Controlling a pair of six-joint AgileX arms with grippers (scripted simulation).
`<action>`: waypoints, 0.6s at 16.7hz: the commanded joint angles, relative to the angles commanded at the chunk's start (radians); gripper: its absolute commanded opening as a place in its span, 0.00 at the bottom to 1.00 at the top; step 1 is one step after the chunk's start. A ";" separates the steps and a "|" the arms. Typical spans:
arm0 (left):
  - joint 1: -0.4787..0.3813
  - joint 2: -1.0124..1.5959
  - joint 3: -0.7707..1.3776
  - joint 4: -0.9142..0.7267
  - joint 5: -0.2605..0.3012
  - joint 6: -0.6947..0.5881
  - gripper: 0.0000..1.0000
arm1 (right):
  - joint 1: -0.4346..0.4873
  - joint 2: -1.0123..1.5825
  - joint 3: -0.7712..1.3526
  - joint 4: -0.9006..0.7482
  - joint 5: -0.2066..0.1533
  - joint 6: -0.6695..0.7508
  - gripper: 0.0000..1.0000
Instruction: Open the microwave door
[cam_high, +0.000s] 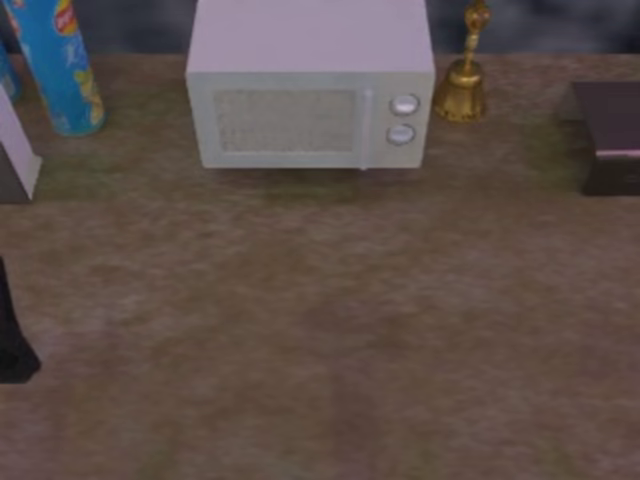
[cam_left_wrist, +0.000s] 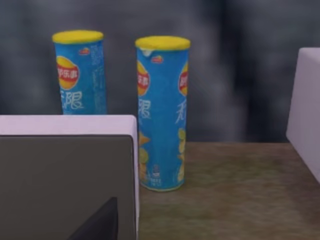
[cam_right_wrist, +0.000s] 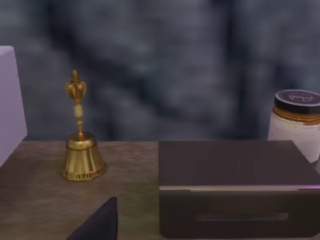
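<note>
From left to right along the table's (cam_high: 320, 340) far edge stand 2 blue crisp cans (cam_high: 62, 65), the microwave (cam_high: 310, 85) with its door (cam_high: 285, 122) closed, a gold bell (cam_high: 462, 85) and a dark brown box (cam_high: 610, 135), with bare tabletop in front; neither gripper's fingers can be told.
</note>
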 joint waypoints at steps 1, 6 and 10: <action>0.000 0.000 0.000 0.000 0.000 0.000 1.00 | 0.000 0.000 0.000 0.000 0.000 0.000 1.00; -0.032 0.076 0.093 -0.039 -0.006 -0.026 1.00 | 0.000 0.000 0.000 0.000 0.000 0.000 1.00; -0.105 0.284 0.324 -0.150 -0.029 -0.087 1.00 | 0.000 0.000 0.000 0.000 0.000 0.000 1.00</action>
